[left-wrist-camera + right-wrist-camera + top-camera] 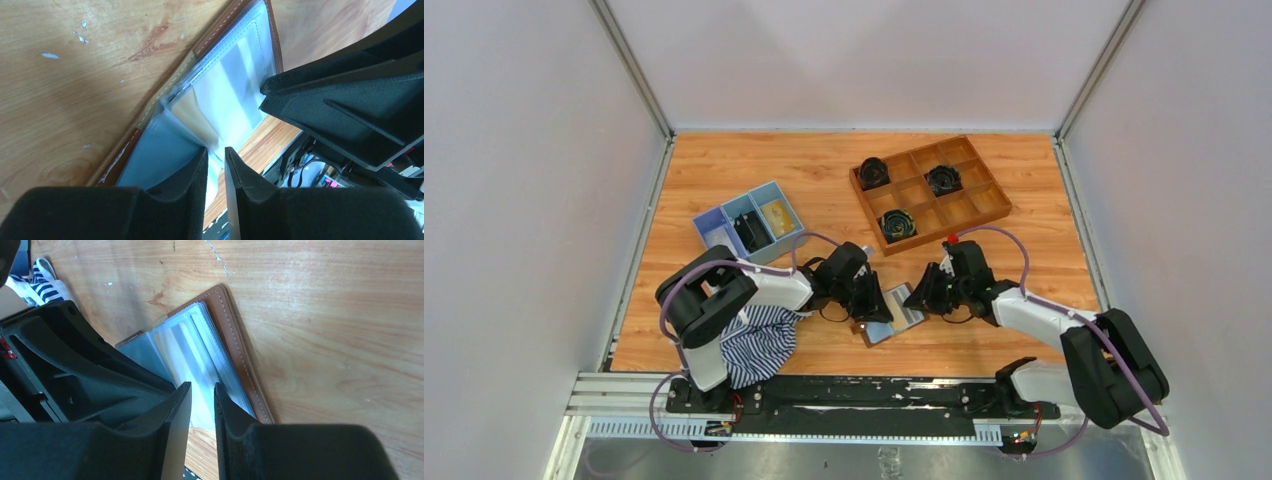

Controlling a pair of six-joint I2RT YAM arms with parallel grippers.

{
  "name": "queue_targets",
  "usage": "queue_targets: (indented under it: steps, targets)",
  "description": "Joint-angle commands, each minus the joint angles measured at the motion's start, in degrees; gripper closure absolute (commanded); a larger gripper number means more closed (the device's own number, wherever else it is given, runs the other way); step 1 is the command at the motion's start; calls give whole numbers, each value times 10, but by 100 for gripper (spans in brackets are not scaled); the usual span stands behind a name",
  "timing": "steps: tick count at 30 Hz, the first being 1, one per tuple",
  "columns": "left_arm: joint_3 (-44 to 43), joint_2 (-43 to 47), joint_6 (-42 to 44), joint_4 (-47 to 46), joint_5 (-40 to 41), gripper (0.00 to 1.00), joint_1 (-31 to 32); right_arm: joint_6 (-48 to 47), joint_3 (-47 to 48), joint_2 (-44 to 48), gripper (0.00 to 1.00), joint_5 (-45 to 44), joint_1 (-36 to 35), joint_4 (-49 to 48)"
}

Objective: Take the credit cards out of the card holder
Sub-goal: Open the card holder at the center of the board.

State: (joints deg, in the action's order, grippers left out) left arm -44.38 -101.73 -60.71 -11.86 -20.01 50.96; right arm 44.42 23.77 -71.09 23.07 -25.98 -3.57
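Observation:
The card holder (pixel 894 316) lies open on the table between my two grippers, brown cover down, pale glossy sleeves up. In the left wrist view (pixel 230 85) a tan card (pixel 192 117) shows inside one sleeve. My left gripper (pixel 874 300) (pixel 216 152) has its jaws almost closed, with the edge of that sleeve between the tips. My right gripper (pixel 927 296) (pixel 202 387) comes from the opposite side. Its jaws are also nearly closed, with a glossy sleeve (pixel 190 347) in the narrow gap. The brown stitched cover (pixel 235 335) lies flat beside its right finger.
A light-blue compartment tray (pixel 749 222) stands at the back left. A brown wooden grid tray (pixel 931 192) holding three black coiled items stands at the back right. A striped cloth (pixel 759 345) lies by the left arm's base. The table's front rail is close in front of the holder.

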Motion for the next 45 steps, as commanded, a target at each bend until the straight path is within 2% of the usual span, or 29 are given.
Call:
queue_targets:
  steps: [1, 8, 15, 27, 36, 45]
  targets:
    - [14, 23, 9, 9, 33, 75, 0, 2, -34, -23, 72, 6, -3, 41]
    - [-10, 50, 24, 7, 27, 71, 4, 3, -33, -29, 72, 2, -3, 41]
    - [-25, 8, 14, -9, 30, 72, 4, 4, -32, -22, 72, 1, -2, 41]
    - [52, 16, -22, -8, 68, 73, 4, 6, -33, -15, 72, -6, -2, 48]
    - [70, 36, -35, -8, 87, 73, 1, 4, -31, -15, 72, -4, -2, 50]
    - [54, 20, -28, -10, 92, 73, -1, 3, -33, -13, 72, 0, -2, 50]
